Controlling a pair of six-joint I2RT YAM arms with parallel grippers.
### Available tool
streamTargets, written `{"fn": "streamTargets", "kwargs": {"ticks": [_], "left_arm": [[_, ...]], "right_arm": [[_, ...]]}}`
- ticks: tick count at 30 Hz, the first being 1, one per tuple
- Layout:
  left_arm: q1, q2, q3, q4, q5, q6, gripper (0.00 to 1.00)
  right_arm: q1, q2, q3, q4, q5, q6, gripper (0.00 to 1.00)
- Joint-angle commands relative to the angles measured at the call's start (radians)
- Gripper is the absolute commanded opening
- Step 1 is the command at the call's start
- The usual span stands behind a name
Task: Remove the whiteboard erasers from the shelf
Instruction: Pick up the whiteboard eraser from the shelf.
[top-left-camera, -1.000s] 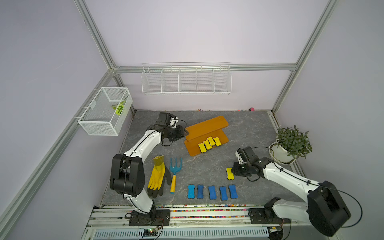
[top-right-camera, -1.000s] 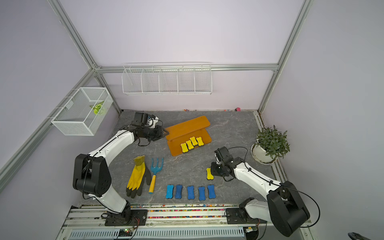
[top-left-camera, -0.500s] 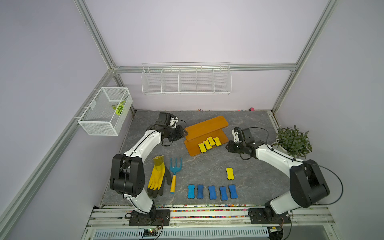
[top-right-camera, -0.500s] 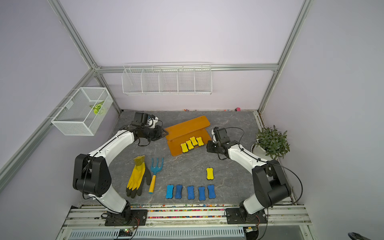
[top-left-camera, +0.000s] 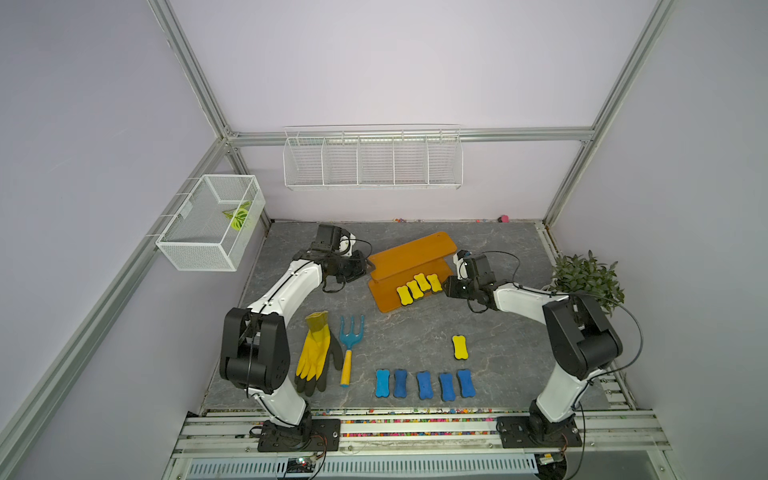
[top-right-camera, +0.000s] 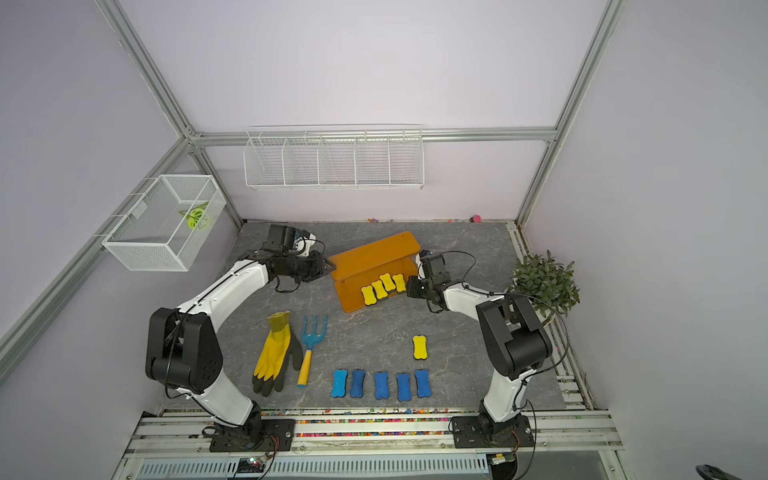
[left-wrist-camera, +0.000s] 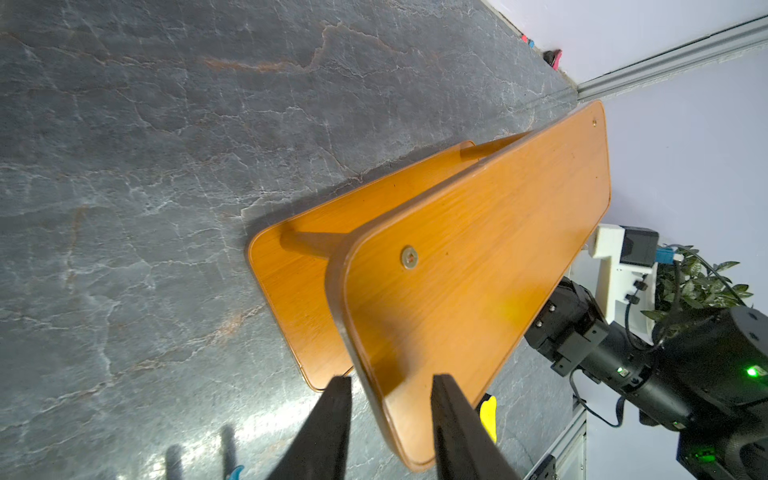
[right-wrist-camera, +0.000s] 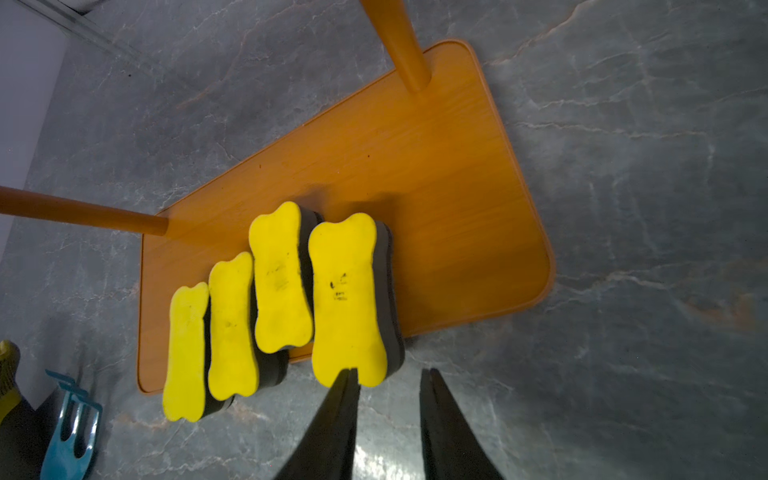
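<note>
The orange-brown shelf (top-left-camera: 409, 253) stands mid-table. Several yellow whiteboard erasers (top-left-camera: 419, 287) lie side by side on its lower board (right-wrist-camera: 436, 187). One more yellow eraser (top-left-camera: 460, 347) and a row of several blue erasers (top-left-camera: 424, 384) lie on the table in front. My left gripper (left-wrist-camera: 392, 380) is part open around the left end of the shelf's top board (left-wrist-camera: 478, 257), one finger on each face. My right gripper (right-wrist-camera: 388, 374) is open and empty, just off the lower board's right end. One fingertip overlaps the end of the nearest yellow eraser (right-wrist-camera: 345, 299).
A yellow glove (top-left-camera: 316, 353) and a blue hand rake (top-left-camera: 349, 345) lie at the front left. A potted plant (top-left-camera: 586, 278) stands at the right edge. A white wire rack (top-left-camera: 372, 160) hangs on the back wall and a mesh basket (top-left-camera: 208, 224) on the left wall.
My right arm has left the lone yellow eraser on the front table and swung back to the shelf's right end. My left arm has stayed at the shelf's left end.
</note>
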Motion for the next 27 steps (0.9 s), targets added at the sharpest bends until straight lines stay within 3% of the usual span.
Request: {"fn": "streamTargets", "kwargs": {"ticks": [1,27], "left_arm": [[0.004,0.01,0.001,-0.011,-0.014,0.017,0.38],[0.004,0.026,0.009,-0.013,0.0,0.019,0.37]], "right_arm": [[-0.005,0.02,0.018,0.068,-0.011,-0.003,0.32],[-0.006,0.139,0.045,0.126,-0.082,0.029,0.32]]}}
